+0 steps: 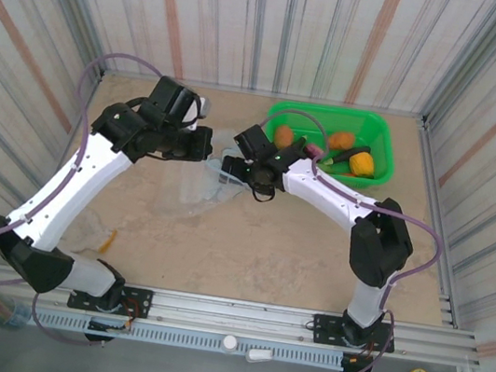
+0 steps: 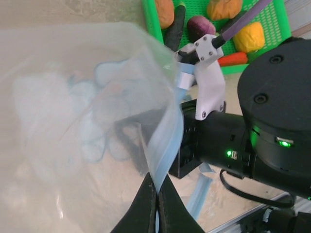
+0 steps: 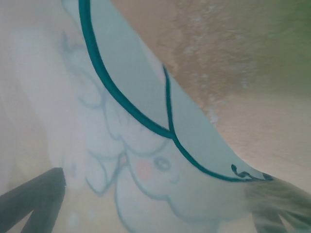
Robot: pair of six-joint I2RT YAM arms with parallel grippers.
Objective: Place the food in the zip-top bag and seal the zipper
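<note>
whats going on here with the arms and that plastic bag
The left jaws are shut on the zipper of the bag, holding it by that edge. The right jaws stand open close against the bag. Most of the food sits in the green basket; one orange piece lies on the table by the left arm. The bag looks empty.

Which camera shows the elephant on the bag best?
The right wrist view: the elephant face is close and clear. The left wrist view shows it blurred through plastic; from above, the bag is a faint clear patch.
</note>
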